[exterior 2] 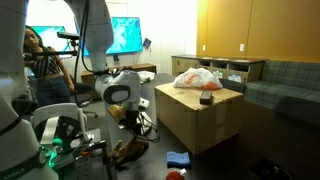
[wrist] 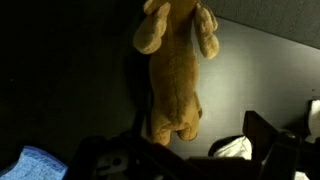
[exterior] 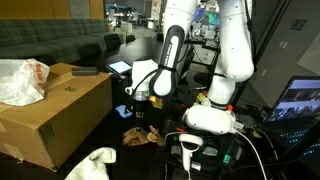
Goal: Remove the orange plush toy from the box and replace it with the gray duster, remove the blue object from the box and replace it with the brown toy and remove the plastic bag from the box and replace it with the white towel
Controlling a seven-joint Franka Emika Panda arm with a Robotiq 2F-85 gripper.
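Note:
A brown plush toy lies on the dark table; it shows in both exterior views. My gripper hovers just above its lower end, fingers apart and empty, and shows in both exterior views. A blue object lies on the table beside the toy, also in an exterior view. A white towel lies on the table; something white shows in the wrist view. The cardboard box carries a plastic bag and a small dark thing. The gray duster is that small dark thing.
A dark sofa stands behind the box. The robot's white base and cables are close to the toy. A person stands at screens. Wooden cabinets line the back wall.

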